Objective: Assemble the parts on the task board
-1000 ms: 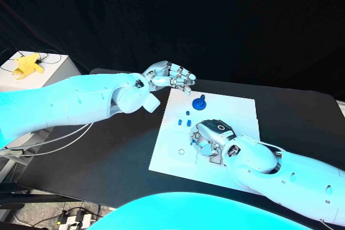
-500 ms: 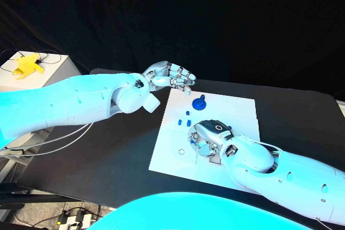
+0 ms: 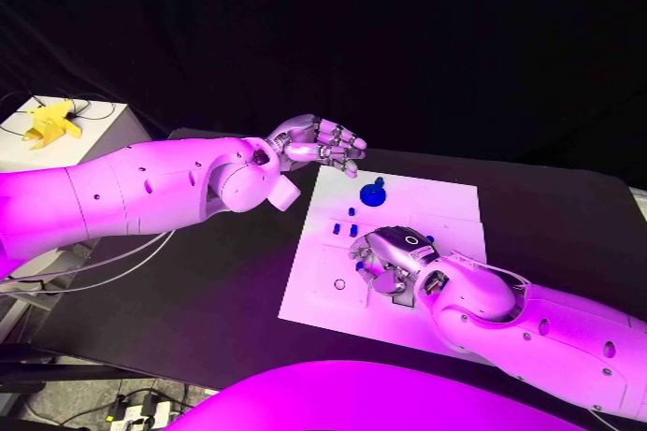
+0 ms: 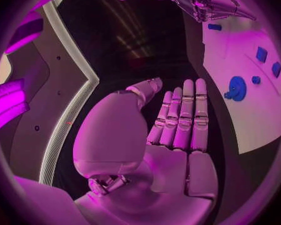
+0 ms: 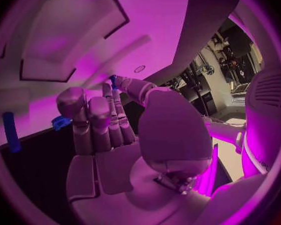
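Observation:
The white task board (image 3: 452,202) lies mid-table. On its far part rests a round blue part with a stub (image 3: 374,193), also seen from the left wrist (image 4: 236,88). Near it lie small blue pieces (image 3: 352,210) (image 3: 337,229). My right hand (image 3: 394,261) is low over the board's middle with its fingers pointing down. In the right wrist view its thumb and a finger pinch a small blue part (image 5: 112,78). A blue peg (image 5: 11,131) lies beyond it on the board. My left hand (image 3: 321,143) hovers off the board's far left corner, palm bare, fingers straight (image 4: 181,117).
A white box (image 3: 101,122) carrying a yellow object (image 3: 51,121) stands at the far left beside the table. The board has a small ring hole (image 3: 340,283) near its left edge and a dark slot (image 3: 400,298) under my right hand. Black table surrounds the board.
My right hand has shifted very slightly over the middle of the board. The left hand has stayed where it was.

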`<action>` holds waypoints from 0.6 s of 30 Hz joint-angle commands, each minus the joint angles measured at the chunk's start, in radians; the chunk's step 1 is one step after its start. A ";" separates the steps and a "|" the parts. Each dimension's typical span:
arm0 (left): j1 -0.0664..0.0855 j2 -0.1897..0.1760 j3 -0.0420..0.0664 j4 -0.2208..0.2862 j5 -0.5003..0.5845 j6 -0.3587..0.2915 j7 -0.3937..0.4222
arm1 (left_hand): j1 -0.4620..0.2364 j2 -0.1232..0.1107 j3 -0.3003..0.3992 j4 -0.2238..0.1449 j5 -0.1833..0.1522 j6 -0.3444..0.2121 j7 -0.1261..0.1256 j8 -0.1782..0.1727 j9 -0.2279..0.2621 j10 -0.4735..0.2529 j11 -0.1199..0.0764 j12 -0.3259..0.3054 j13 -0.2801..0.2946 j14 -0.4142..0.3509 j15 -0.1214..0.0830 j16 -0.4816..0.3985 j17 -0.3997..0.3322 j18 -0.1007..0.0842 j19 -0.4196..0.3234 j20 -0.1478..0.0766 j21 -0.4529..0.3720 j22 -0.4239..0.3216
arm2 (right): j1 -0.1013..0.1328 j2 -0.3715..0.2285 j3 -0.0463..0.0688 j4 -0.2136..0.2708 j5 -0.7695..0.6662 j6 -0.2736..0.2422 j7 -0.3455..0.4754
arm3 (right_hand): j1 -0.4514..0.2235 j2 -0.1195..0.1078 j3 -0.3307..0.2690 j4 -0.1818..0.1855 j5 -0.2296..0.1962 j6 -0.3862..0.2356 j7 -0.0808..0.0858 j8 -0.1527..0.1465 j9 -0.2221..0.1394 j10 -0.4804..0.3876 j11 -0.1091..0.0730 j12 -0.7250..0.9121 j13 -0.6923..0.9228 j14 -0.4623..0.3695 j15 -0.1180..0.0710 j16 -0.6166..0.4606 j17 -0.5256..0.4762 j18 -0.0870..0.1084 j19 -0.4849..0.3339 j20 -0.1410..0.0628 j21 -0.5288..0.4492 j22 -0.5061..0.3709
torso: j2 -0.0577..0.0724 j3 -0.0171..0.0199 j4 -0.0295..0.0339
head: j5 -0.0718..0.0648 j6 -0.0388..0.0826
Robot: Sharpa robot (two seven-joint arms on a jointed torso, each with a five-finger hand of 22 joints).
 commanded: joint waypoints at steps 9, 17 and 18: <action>0.000 -0.001 0.000 -0.002 0.019 0.023 -0.001 | -0.001 0.007 -0.004 0.003 0.001 -0.004 0.022 0.001 -0.001 -0.008 0.003 0.007 0.001 -0.007 -0.002 0.003 0.002 0.004 -0.007 -0.002 -0.001 0.001 | -0.002 -0.031 -0.002 0.008 0.031 -0.101 0.007 | 0.020 -0.016 -0.088 0.013 -0.016 -0.036 0.006 -0.034 -0.022 -0.103 0.012 0.041 -0.019 -0.107 0.013 -0.055 -0.128 0.036 -0.096 0.016 -0.147 -0.093 | -0.001 0.0006 -0.0006 | -0.006 0.000; 0.000 0.000 0.000 -0.006 0.019 0.027 -0.003 | -0.003 0.008 -0.004 0.005 0.001 -0.004 0.022 0.001 -0.001 -0.009 0.003 0.008 0.001 -0.007 -0.002 0.004 0.003 0.004 -0.008 -0.001 -0.001 0.001 | 0.017 -0.090 0.000 0.048 0.100 -0.161 0.062 | 0.031 -0.010 -0.103 0.025 -0.009 -0.026 0.004 -0.037 -0.029 -0.073 0.005 0.102 -0.011 -0.088 0.008 -0.010 -0.105 0.028 -0.067 0.013 -0.105 -0.057 | -0.002 -0.0002 -0.0013 | -0.041 0.000; 0.000 0.001 0.000 -0.007 0.019 0.028 -0.003 | -0.003 0.008 -0.004 0.005 0.001 -0.004 0.022 0.001 -0.001 -0.009 0.003 0.008 0.001 -0.007 -0.002 0.004 0.003 0.004 -0.008 -0.001 -0.001 0.001 | 0.023 -0.099 0.001 0.052 0.123 -0.158 0.077 | 0.031 -0.011 -0.099 0.028 -0.008 -0.024 0.002 -0.038 -0.031 -0.054 0.002 0.118 -0.009 -0.079 0.006 0.004 -0.094 0.026 -0.057 0.011 -0.090 -0.045 | -0.002 -0.0001 -0.0015 | -0.045 0.000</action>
